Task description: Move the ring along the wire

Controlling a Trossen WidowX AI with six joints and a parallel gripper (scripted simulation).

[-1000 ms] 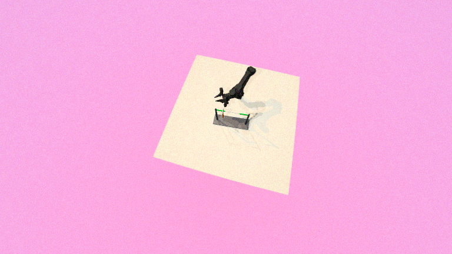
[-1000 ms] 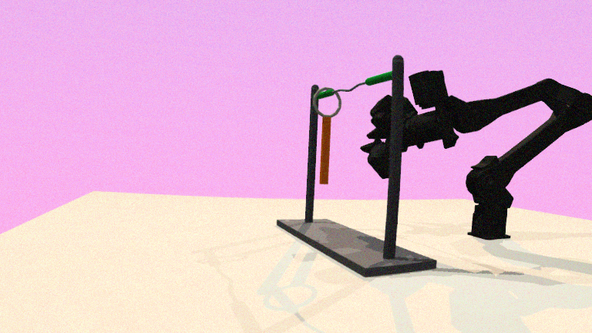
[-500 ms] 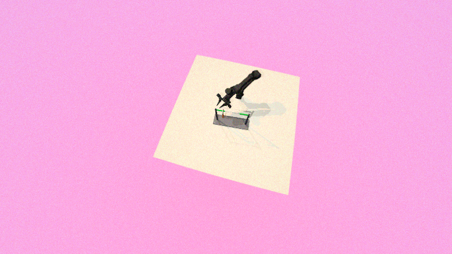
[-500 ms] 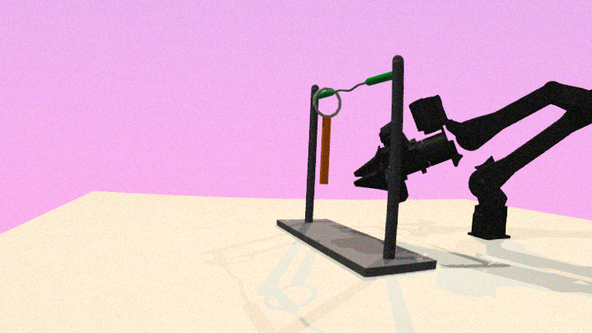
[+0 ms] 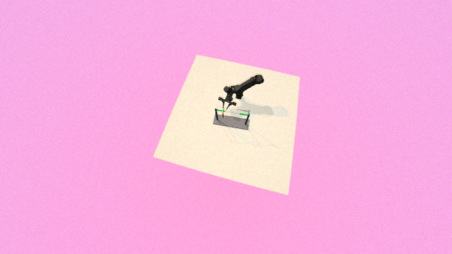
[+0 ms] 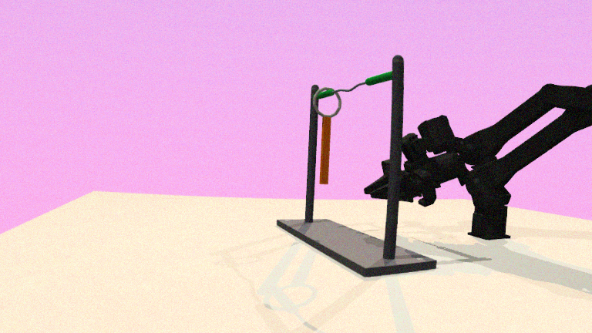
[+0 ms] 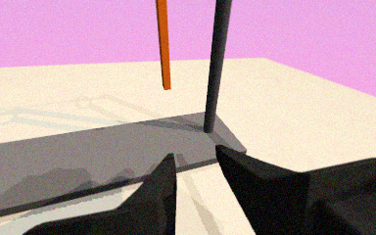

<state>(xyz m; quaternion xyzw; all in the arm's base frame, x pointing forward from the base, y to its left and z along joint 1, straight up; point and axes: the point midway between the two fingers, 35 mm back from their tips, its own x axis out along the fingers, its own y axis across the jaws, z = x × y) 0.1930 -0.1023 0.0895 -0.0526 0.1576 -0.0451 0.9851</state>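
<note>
So the ring [image 6: 340,104] hangs on green [image 5: 219,110] [image 6: 327,93], stand [image 5: 229,123] [image 6: 340,244] [image 7: 98,152] well inside the desk [image 5: 199,157] [image 6: 130,246] [image 7: 294,113] edges. Gripper [image 5: 225,109] [image 6: 367,190] [image 7: 195,154]'s partway open, empty, near the orange handle [image 5: 222,116] [image 6: 324,150] [image 7: 164,49].

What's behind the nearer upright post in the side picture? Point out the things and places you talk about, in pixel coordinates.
Behind the near post [image 6: 396,155], parts of the black gripper [image 6: 371,192] show on both sides, fingertips poking out left. The strip directly behind the post is covered, so I can't tell what's there.

high distant top view, low closer exterior, pincer-mounted wrist close-up, all sharing stand
</note>
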